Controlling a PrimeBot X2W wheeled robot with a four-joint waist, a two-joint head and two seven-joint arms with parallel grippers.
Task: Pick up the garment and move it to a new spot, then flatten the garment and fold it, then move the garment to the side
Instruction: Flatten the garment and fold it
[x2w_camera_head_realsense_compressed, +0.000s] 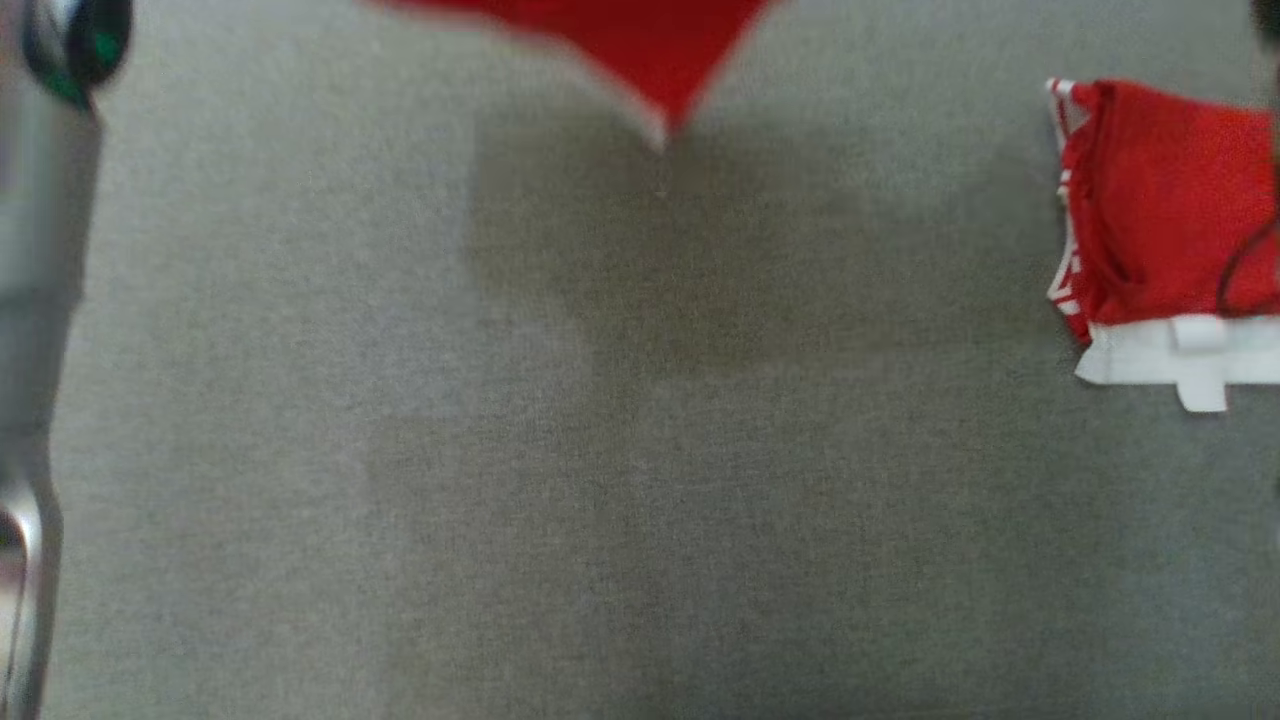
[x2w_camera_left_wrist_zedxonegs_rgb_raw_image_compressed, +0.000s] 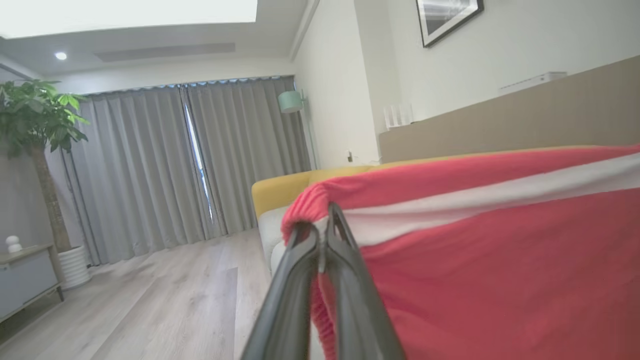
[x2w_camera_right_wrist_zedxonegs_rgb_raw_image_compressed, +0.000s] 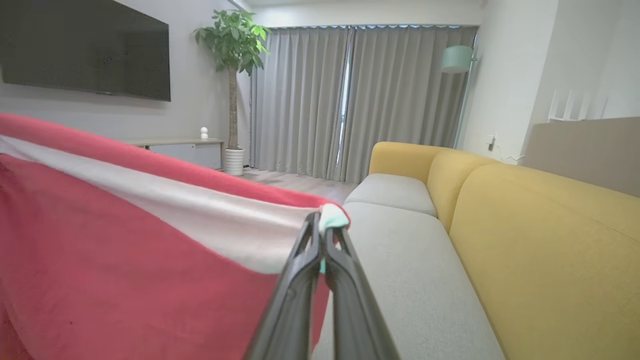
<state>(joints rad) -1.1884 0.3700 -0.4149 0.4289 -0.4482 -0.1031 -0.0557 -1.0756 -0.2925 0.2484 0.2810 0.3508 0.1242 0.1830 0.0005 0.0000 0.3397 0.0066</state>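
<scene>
Red garment (x2w_camera_left_wrist_zedxonegs_rgb_raw_image_compressed: 500, 270) with a white band hangs stretched above the grey sofa (x2w_camera_right_wrist_zedxonegs_rgb_raw_image_compressed: 550, 240) seat. One top corner is pinched in the closed left end effector (x2w_camera_left_wrist_zedxonegs_rgb_raw_image_compressed: 324, 224), the other in the closed right end effector (x2w_camera_right_wrist_zedxonegs_rgb_raw_image_compressed: 320, 229). Both arms are raised and point roughly level.

Garment (x2w_camera_left_wrist_zedxonegs_rgb_raw_image_compressed: 500, 280): red cloth, matt, fine nap; its white band looks smoother, also matt.
Left gripper (x2w_camera_left_wrist_zedxonegs_rgb_raw_image_compressed: 324, 225) and right gripper (x2w_camera_right_wrist_zedxonegs_rgb_raw_image_compressed: 320, 227): dark, smooth, faint sheen, plastic-looking.
Grey surface (x2w_camera_head_realsense_compressed: 600, 500), centre of head view: woven cloth, matt, fine grain.
Folded garment (x2w_camera_head_realsense_compressed: 1170, 200), right edge: red matt cloth, white trim.
Forearm (x2w_camera_head_realsense_compressed: 40, 250), left edge: pale, smooth, glossy; metal or plastic cannot be told.
Sofa back (x2w_camera_right_wrist_zedxonegs_rgb_raw_image_compressed: 550, 240): yellow cloth, matt, slightly rough.
Floor (x2w_camera_left_wrist_zedxonegs_rgb_raw_image_compressed: 150, 300): pale wood planks, satin.
Curtains (x2w_camera_left_wrist_zedxonegs_rgb_raw_image_compressed: 150, 165): grey cloth, matt.
</scene>
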